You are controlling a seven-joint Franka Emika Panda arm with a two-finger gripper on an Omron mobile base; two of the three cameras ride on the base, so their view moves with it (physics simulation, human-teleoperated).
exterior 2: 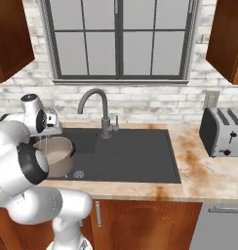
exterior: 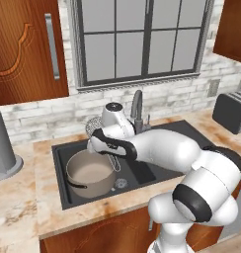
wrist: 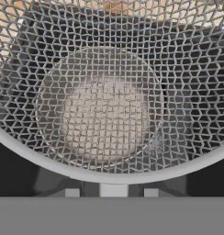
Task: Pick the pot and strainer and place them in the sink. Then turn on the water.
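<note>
With the pot [exterior: 90,174] already in the sink [exterior: 157,170], the gripper [exterior: 101,132], fingers pinching the strainer [exterior: 93,126], hovers above the pot's far rim; lowering and releasing seems next.

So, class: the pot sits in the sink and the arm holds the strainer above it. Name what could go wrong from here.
1. The strainer hangs over the pot, near its back rim; released here, it may catch that rim and tip towards the counter behind rather than settle in the sink.
2. The tap stands close beside the hand; lowering or swinging could knock it.
3. The mesh covers the hand view, so the fingers' grip cannot be checked there.
</note>
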